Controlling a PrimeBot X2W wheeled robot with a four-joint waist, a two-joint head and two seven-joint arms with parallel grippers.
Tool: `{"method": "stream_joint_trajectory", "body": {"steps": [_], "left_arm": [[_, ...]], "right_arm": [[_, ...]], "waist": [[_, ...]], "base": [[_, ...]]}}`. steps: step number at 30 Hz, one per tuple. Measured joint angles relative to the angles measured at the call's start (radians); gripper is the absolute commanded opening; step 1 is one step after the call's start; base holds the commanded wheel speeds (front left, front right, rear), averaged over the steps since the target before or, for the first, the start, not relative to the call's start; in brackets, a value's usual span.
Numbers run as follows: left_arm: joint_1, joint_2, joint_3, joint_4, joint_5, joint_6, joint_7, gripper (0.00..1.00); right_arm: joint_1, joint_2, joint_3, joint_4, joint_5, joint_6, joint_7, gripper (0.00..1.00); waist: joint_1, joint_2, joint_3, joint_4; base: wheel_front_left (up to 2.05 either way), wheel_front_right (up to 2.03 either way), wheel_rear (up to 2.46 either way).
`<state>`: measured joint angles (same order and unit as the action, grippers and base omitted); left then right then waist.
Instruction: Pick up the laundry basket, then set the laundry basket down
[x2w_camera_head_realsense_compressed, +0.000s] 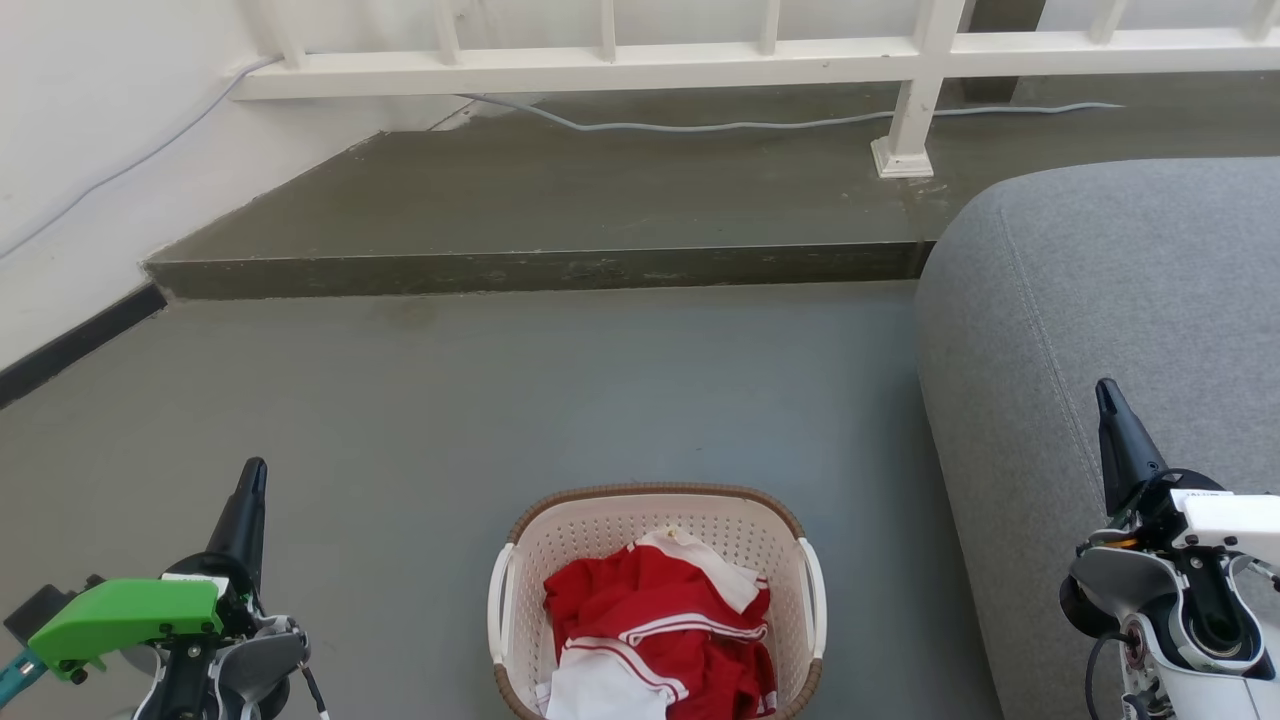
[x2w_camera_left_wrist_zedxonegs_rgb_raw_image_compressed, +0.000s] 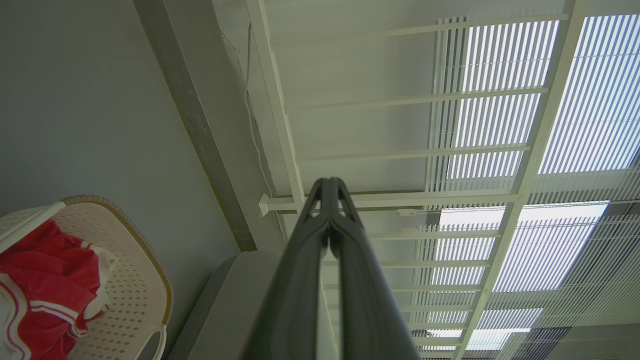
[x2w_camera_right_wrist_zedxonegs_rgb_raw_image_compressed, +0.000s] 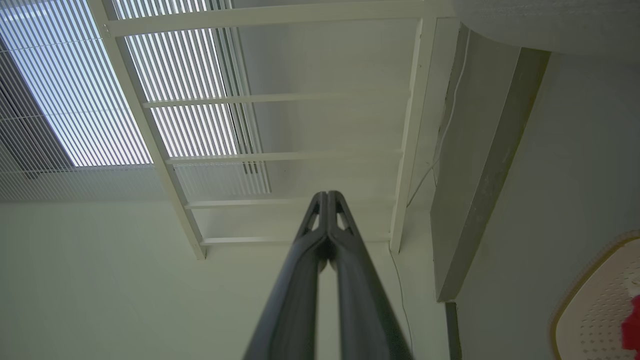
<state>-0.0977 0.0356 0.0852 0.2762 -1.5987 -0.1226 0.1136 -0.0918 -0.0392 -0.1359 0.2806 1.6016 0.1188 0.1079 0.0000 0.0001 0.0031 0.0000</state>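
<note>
The laundry basket (x2w_camera_head_realsense_compressed: 590, 545) is sat on the grey floor (x2w_camera_head_realsense_compressed: 600, 380), bottom middle of the head view, with its near end cut off by the frame. It's loaded with a heap of red and white clothes (x2w_camera_head_realsense_compressed: 660, 620). A grey sofa (x2w_camera_head_realsense_compressed: 1100, 300) is found near its right side, with a strip of floor between them.

The left gripper (x2w_camera_head_realsense_compressed: 252, 480) is held up at the lower left, well clear of the basket, fingers pressed together with nothing pinched. That's backed up in the left wrist view, where the left gripper's (x2w_camera_left_wrist_zedxonegs_rgb_raw_image_compressed: 330, 184) tips are seen touching and the basket (x2w_camera_left_wrist_zedxonegs_rgb_raw_image_compressed: 130, 295) is off at the lower left corner.

Same deal on the other side: the right gripper (x2w_camera_head_realsense_compressed: 1106, 392) is raised in front of the sofa, closed on nothing, tips met in the right wrist view (x2w_camera_right_wrist_zedxonegs_rgb_raw_image_compressed: 327, 196). A corner of the basket (x2w_camera_right_wrist_zedxonegs_rgb_raw_image_compressed: 600, 305) is caught at that view's lower right.

A white railing (x2w_camera_head_realsense_compressed: 600, 70) is seen beyond a raised step.
</note>
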Motion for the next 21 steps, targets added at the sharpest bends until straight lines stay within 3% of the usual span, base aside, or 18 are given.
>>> {"method": "stream_joint_trajectory", "body": {"steps": [21], "left_arm": [[0.0, 0.0, 0.0, 0.0, 0.0, 0.0, 0.0, 0.0]], "right_arm": [[0.0, 0.0, 0.0, 0.0, 0.0, 0.0, 0.0, 0.0]], "waist": [[0.0, 0.0, 0.0, 0.0]], "base": [[0.0, 0.0, 0.0]]}}
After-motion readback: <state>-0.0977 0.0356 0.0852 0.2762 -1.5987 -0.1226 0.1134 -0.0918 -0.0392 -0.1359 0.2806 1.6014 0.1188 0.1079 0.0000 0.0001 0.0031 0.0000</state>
